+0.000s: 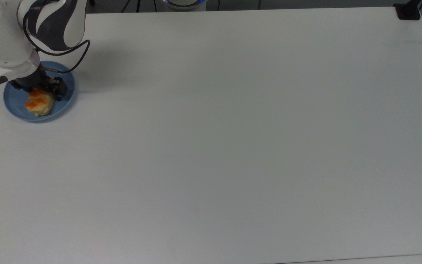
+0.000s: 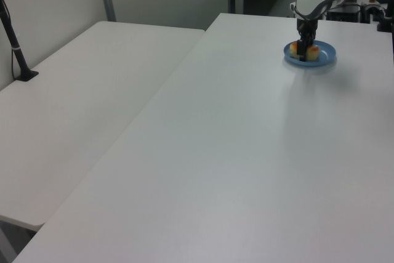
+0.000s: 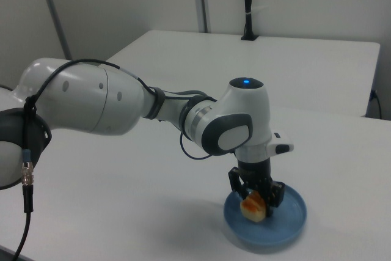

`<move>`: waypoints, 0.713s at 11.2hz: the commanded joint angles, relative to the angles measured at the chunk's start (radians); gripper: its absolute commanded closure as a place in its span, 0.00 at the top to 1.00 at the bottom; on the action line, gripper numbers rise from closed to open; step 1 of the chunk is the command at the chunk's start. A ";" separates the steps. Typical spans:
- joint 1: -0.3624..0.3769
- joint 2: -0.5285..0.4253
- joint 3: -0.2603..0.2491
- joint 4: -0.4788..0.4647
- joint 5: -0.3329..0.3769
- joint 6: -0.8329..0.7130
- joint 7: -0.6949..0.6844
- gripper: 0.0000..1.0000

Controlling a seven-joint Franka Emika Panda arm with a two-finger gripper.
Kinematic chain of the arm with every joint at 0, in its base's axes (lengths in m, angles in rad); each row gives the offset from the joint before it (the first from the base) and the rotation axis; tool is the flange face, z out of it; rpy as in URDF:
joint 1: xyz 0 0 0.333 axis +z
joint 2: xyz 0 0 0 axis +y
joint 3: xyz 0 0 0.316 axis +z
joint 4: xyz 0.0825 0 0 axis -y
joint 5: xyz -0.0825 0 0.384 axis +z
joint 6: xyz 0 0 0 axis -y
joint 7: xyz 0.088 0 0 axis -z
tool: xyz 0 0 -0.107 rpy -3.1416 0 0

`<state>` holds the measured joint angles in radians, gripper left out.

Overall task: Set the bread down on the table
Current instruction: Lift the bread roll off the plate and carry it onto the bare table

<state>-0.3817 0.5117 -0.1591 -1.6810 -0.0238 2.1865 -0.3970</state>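
The arm reached straight down, its gripper (image 3: 256,195) spread around the bread (image 3: 252,205) on the blue plate (image 3: 287,221).

Top view: overhead, looking down on the table (image 1: 233,146), far back; plate (image 1: 64,104) at the top view's left. Left view: high oblique along the table (image 2: 246,152), distant; plate (image 2: 326,60) at far upper right, a second table (image 2: 80,109) to the left view's left. Right view: close, raised, angled down, facing the arm (image 3: 110,99) and plate (image 3: 287,221). All three share the plate.
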 commanded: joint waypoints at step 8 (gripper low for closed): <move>0.324 -0.137 0.004 -0.003 0.005 -0.134 0.160 0.50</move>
<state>-0.1805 0.3872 -0.1419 -1.6591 -0.0172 2.0575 -0.3460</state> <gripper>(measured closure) 0.507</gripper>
